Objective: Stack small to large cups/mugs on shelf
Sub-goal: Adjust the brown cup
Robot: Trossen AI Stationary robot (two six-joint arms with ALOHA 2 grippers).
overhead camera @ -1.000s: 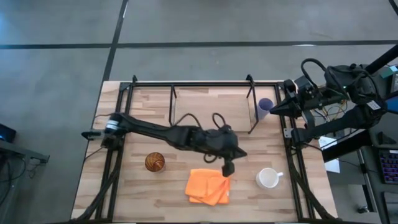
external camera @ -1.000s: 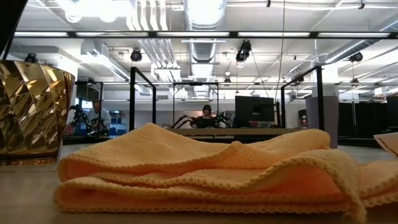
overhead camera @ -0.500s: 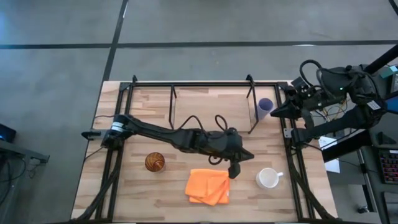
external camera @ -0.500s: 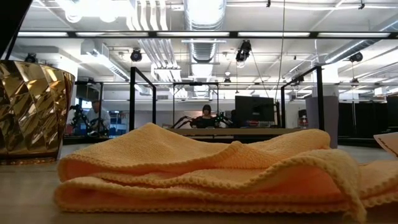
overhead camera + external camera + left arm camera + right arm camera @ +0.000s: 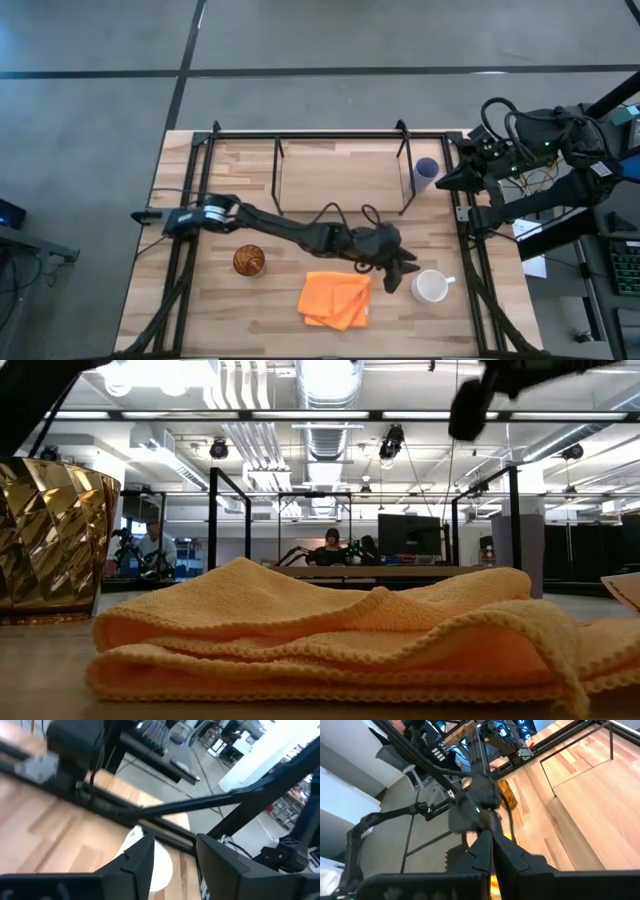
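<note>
The white mug [image 5: 432, 288] stands on the table near the right front. My left gripper [image 5: 402, 273] is just left of it, open, and the mug [image 5: 156, 870] shows ahead between the fingers, untouched. The amber tumbler [image 5: 249, 260] stands at the left front. The pale blue cup [image 5: 427, 171] stands beside the right end of the shelf [image 5: 340, 172], whose pale board lies bare at the back. My right gripper [image 5: 442, 179] waits shut over the table's right edge, near the blue cup.
A folded orange cloth [image 5: 335, 299] lies at the front between the tumbler and the mug, just left of my left gripper. Black frame rails [image 5: 470, 250] run along both sides of the table. In the low view the cloth [image 5: 330, 640] fills the foreground.
My left gripper has gone from above the cloth's far right corner toward the table's right edge, up to the white mug, and its fingers have opened. The mug, the tumbler, the cup and the cloth have stayed in place.
</note>
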